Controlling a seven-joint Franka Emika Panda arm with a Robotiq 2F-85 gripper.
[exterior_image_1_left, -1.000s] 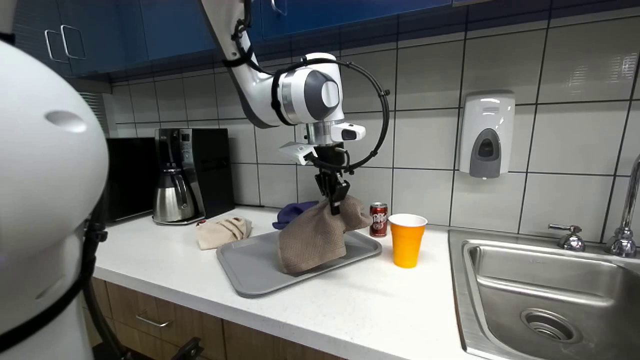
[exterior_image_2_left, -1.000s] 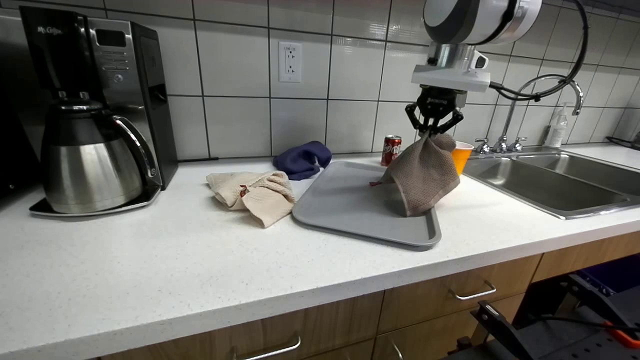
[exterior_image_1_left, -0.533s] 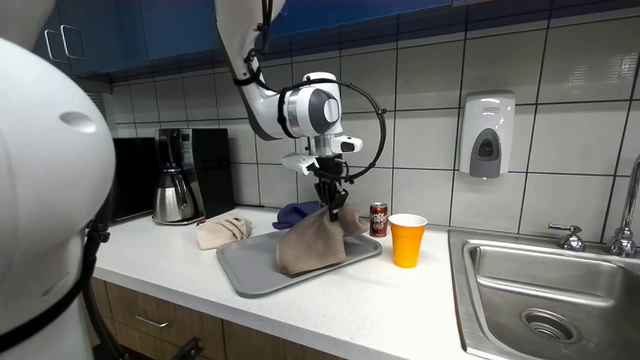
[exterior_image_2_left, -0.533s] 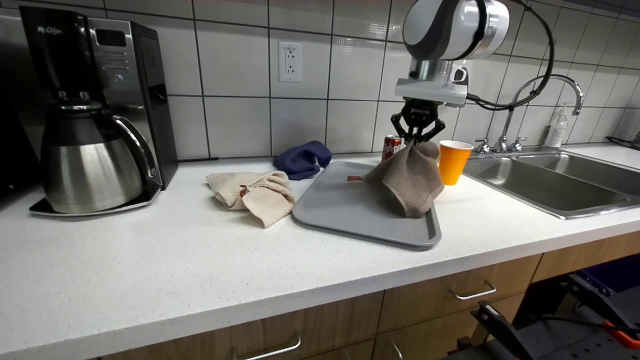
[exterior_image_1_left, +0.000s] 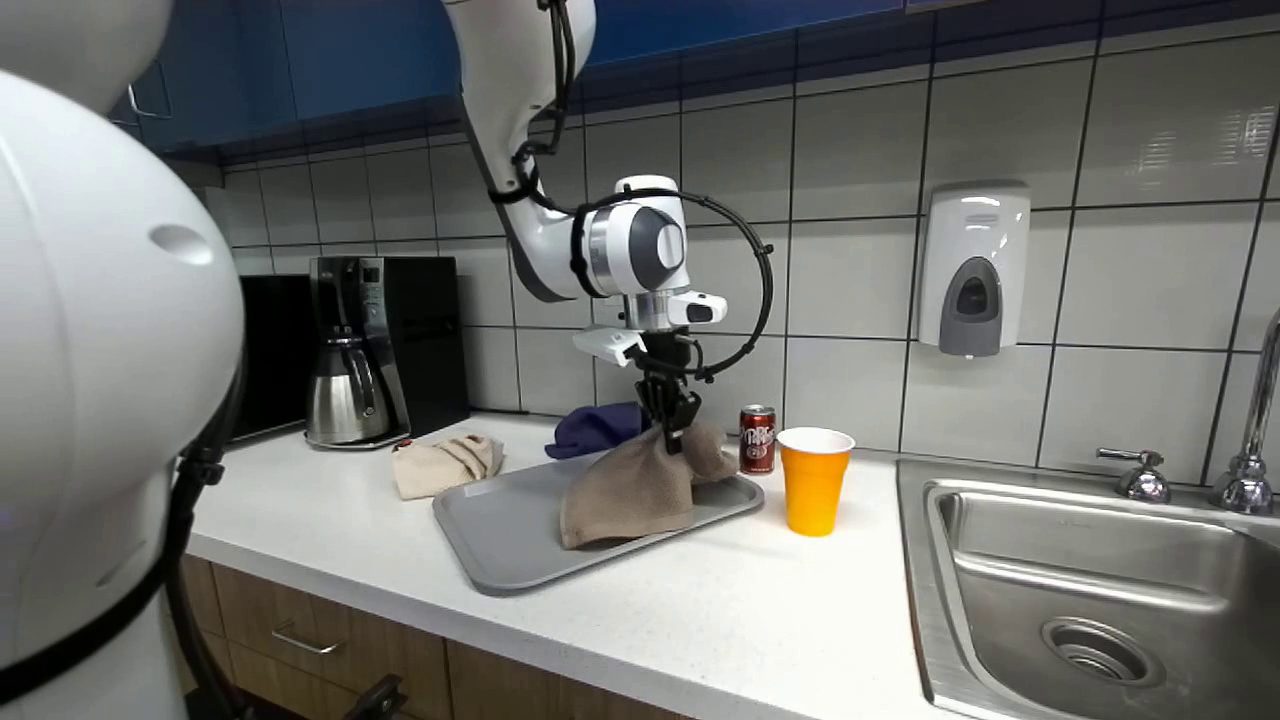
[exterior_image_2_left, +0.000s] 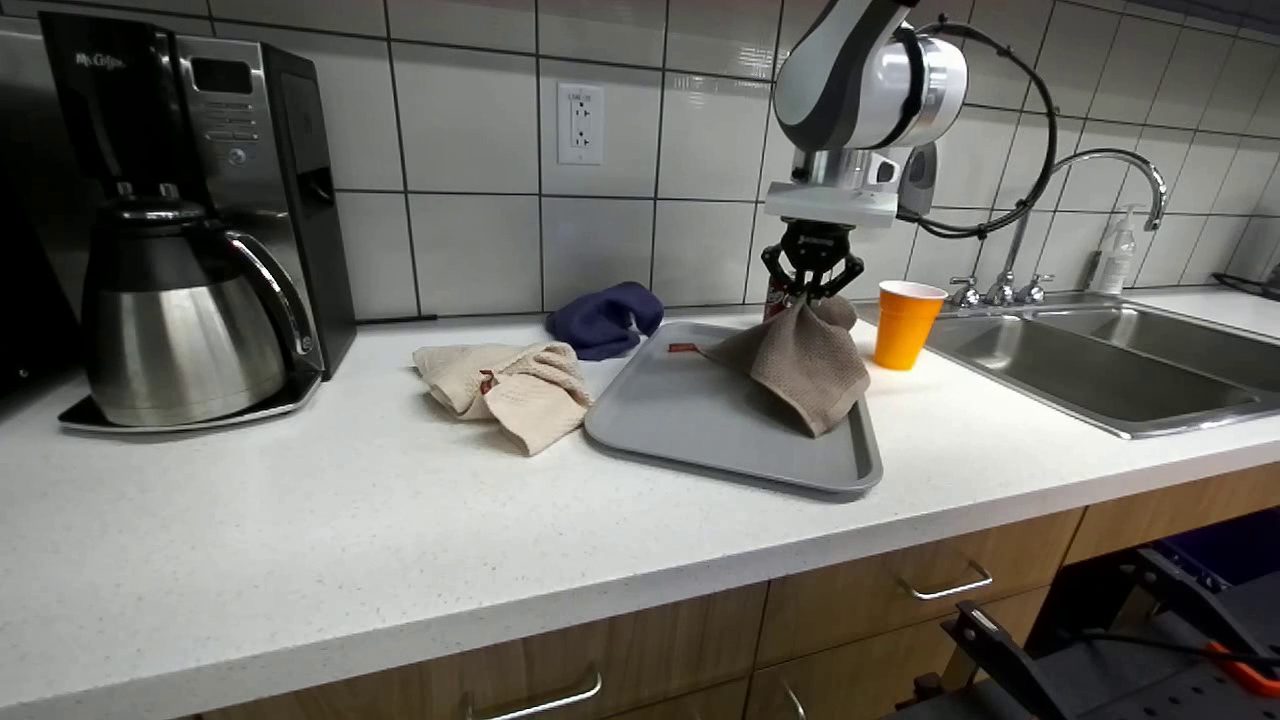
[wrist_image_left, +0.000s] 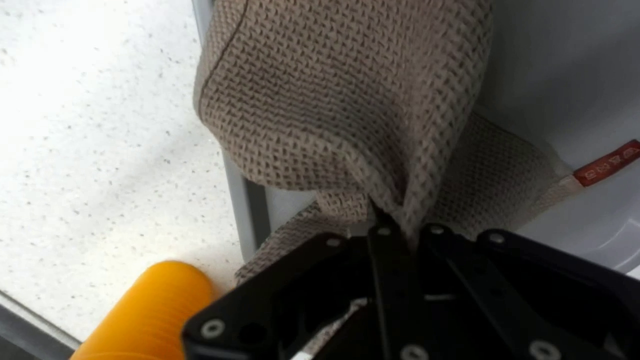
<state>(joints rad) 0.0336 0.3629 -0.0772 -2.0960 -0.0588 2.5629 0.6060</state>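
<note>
Right of center in an exterior view, pinching a brown cloth (exterior_image_2_left: 812, 365) by its gathered peak with the gripper (exterior_image_2_left: 805, 297), jaws drawn fully together on the fabric. Draped down from that grip over a gray tray (exterior_image_2_left: 680, 420), flaring into folds, with a red tag (exterior_image_2_left: 683, 347) stretched out at the left tip; on the tray or just above it along the lower hem, impossible to tell which throughout. Pictured up close in the wrist view, with coarse weave filling the upper middle of the frame and narrowing into black fingers (wrist_image_left: 384, 270) at bottom center. Flanked, to the left of the tray, by a navy cloth (exterior_image_2_left: 600, 318) near mid-frame and a beige cloth (exterior_image_2_left: 510, 385) left of center. Joined, right of center in an exterior view, by an upright orange cup (exterior_image_1_left: 814, 490) and, nearer the tiled wall (exterior_image_1_left: 850, 280), a red soda can (exterior_image_1_left: 757, 445). Set out on a white countertop (exterior_image_1_left: 750, 610) between a coffee maker (exterior_image_1_left: 425, 330) at left and a steel sink (exterior_image_1_left: 932, 580) at lower right.
</note>
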